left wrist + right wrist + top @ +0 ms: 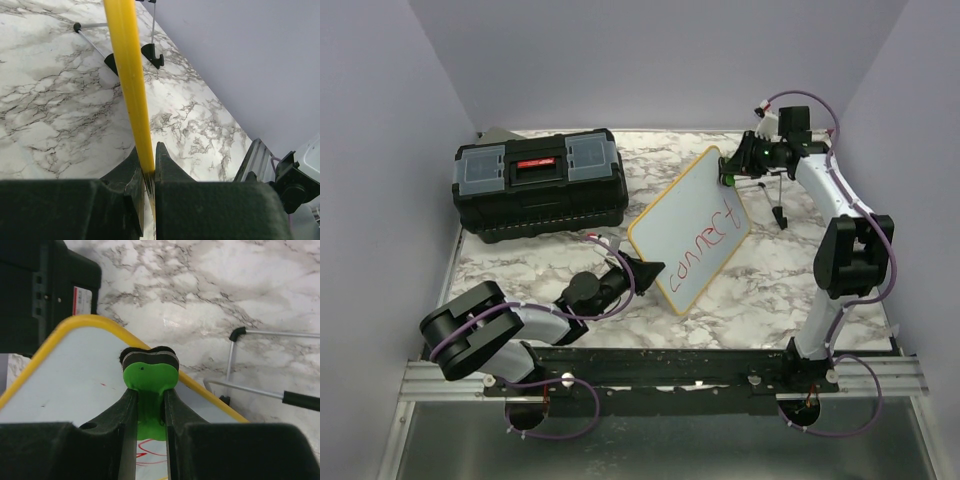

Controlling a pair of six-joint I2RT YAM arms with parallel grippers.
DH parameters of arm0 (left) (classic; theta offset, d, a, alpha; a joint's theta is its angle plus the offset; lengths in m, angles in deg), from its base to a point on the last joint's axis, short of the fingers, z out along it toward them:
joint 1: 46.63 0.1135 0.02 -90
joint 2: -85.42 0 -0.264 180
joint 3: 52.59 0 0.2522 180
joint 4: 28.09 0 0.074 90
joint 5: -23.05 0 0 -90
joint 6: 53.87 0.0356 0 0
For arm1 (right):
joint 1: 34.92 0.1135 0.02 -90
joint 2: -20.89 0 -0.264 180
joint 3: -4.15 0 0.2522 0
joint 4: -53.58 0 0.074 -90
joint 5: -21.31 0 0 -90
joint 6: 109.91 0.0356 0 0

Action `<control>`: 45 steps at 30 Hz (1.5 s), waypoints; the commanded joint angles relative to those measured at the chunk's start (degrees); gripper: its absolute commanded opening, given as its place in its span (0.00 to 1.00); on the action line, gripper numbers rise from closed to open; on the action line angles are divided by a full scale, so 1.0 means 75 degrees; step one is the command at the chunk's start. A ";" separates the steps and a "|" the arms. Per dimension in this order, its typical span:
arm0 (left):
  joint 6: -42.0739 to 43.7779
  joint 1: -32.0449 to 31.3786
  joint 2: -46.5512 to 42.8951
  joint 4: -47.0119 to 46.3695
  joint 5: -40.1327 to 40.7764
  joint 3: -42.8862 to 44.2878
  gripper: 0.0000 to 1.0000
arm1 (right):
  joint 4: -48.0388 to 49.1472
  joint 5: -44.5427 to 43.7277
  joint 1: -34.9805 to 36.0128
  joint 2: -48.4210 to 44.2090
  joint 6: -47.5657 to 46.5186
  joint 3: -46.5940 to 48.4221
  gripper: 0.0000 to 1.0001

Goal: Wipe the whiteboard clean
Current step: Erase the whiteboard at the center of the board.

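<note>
Top external, left jaws clamped on whiteboard (690, 235) frame, right jaws gripping green eraser (149, 372)

A black toolbox (540, 188) sits at the upper left of the top view, on a white worktop (775, 300) veined in grey like marble. Its lid carries two grey compartments (480, 172), one at each end, with a black handle bearing a red label (537, 162) between them. Pale lavender walls (660, 60) enclose the worktop on three sides. In the right wrist view the toolbox's corner fills the upper left.
</note>
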 commanded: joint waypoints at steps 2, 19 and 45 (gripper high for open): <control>0.0211 -0.0206 0.0087 -0.0434 -0.1718 0.0346 0.00 | 0.0048 0.0555 0.0359 0.0352 0.0442 0.0810 0.01; 0.0272 -0.0205 0.0051 -0.0356 -0.1758 0.0360 0.00 | -0.0400 -0.0477 -0.0072 -0.0200 -0.0141 -0.1273 0.01; 0.0249 -0.0206 0.0109 -0.0383 -0.1839 0.0374 0.00 | 0.0021 -0.1561 0.1733 -0.0628 -0.1280 -0.0862 0.01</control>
